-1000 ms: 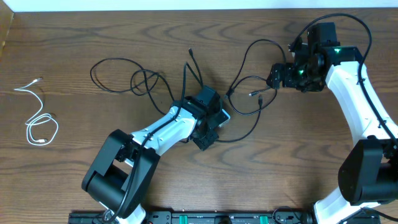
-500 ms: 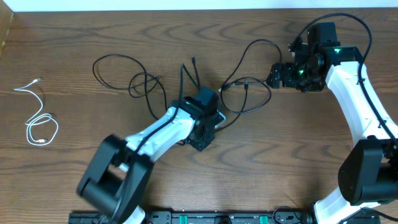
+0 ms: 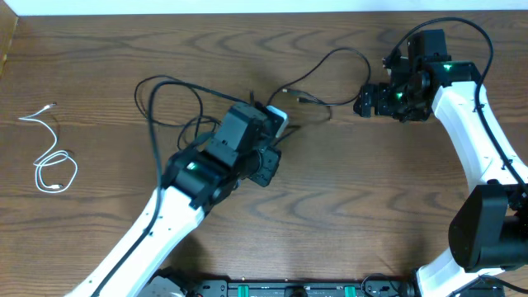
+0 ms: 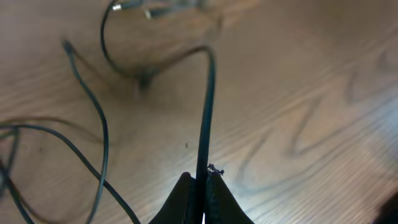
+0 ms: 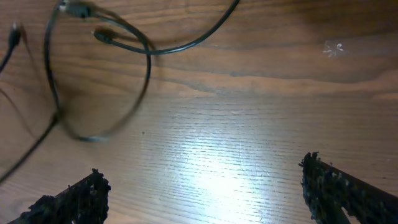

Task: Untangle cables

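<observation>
Two black cables [image 3: 169, 87] lie tangled in loops at the table's middle left, and one strand arcs right [image 3: 342, 56] toward my right gripper. My left gripper [image 3: 280, 125] is shut on a black cable [image 4: 206, 106] that runs up from the closed jaws [image 4: 202, 182] and bends left. A second black strand [image 4: 93, 124] lies to its left. The white cable [image 3: 54, 165] lies apart at the far left. My right gripper [image 5: 208, 190] hangs open over bare wood, with a black loop [image 5: 146, 59] and two plugs [image 5: 102, 35] beyond its fingertips.
The table's far edge [image 3: 247, 11] runs along the top, close behind the cables. My right arm [image 3: 470, 124] stretches down the right side. My left arm [image 3: 181, 198] crosses the near middle of the table.
My left gripper closed on a black cable and lifted almost straight up with it, dragging the loops and plugs toward the far side. The right arm stayed still.
</observation>
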`<state>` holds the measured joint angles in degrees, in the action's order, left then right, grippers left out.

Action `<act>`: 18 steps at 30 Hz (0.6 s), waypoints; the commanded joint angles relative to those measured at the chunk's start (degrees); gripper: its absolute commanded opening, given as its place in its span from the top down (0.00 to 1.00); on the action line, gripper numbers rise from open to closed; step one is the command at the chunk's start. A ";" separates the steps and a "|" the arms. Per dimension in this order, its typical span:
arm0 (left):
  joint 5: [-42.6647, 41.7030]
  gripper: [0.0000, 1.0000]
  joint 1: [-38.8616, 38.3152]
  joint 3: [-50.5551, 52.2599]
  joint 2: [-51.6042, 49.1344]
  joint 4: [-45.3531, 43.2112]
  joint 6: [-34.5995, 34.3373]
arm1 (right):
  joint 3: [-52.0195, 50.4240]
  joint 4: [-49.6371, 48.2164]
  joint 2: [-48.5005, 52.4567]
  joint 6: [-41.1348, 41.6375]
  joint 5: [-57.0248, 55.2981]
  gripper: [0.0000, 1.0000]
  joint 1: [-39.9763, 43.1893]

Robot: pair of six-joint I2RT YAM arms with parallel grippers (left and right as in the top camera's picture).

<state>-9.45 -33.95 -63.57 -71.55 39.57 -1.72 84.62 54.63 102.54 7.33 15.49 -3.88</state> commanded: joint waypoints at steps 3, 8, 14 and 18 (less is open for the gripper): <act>5.97 0.92 0.33 -0.74 2.62 0.07 -1.62 | -0.26 0.04 -0.20 -0.55 0.79 0.03 -0.09; 7.58 0.92 2.40 -0.74 3.15 -2.32 -2.10 | -0.26 0.20 -0.20 -0.55 0.79 0.03 -0.09; 7.63 0.92 8.44 -0.74 3.15 -4.68 -5.09 | -0.26 0.39 -0.20 -0.55 0.76 0.03 -0.09; 7.61 0.92 14.78 -0.74 3.13 -8.76 -7.28 | -0.26 0.11 -0.20 -0.52 0.79 0.03 -0.09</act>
<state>-2.81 -22.92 -63.55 -69.25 32.69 -6.28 84.62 54.87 102.54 7.33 15.81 -3.88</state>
